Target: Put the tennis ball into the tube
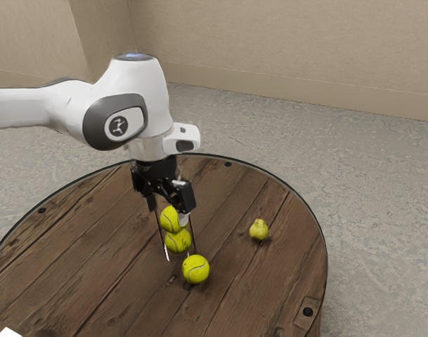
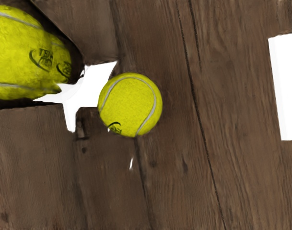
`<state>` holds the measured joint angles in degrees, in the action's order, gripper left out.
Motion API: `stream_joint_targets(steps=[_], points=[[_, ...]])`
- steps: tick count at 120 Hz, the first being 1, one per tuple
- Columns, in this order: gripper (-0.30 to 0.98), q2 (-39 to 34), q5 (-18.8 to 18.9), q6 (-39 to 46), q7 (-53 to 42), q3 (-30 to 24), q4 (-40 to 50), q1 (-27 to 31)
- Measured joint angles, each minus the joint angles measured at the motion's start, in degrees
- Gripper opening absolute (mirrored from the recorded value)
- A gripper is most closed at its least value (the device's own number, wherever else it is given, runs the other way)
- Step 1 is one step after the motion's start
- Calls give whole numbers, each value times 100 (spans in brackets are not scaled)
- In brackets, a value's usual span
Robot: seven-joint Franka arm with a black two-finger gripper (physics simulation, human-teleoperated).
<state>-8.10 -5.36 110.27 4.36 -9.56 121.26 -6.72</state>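
Observation:
My black gripper (image 1: 168,211) points down over the round table, its fingers apart. Just below and partly behind it stands a clear tube (image 1: 193,237) with thin dark edges, holding two stacked tennis balls (image 1: 178,241). A loose tennis ball (image 1: 195,269) rests on the wood beside the tube's base. In the wrist view, the loose ball (image 2: 130,104) lies near the middle, close to the stacked balls (image 2: 26,57) in the tube. A bright white patch lies between them. No ball is visibly pinched by the fingers, though the upper stacked ball is partly hidden by one finger.
A yellow-green pear (image 1: 258,230) sits on the wooden table (image 1: 94,260), toward the exterior view's right from the tube. A white object (image 1: 8,333) shows at the exterior view's lower left corner. The wrist view has a white block (image 2: 286,86) at its edge.

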Motion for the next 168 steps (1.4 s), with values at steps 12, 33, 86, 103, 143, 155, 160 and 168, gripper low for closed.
stream_joint_targets(steps=[12,33,86,103,143,155,160,168], points=[[69,25,-53,570,315,-15,453,-47],[69,422,-76,1454,858,-13,882,-68],[69,1638,-175,2561,1788,-11,823,-64],[69,1909,-193,2759,1972,-8,814,-65],[69,2249,-186,3106,2267,15,812,-69],[65,2279,-185,3208,2331,16,770,-73],[61,2285,-185,3238,2354,17,765,-72],[51,2306,-186,3275,2398,21,764,-73]])
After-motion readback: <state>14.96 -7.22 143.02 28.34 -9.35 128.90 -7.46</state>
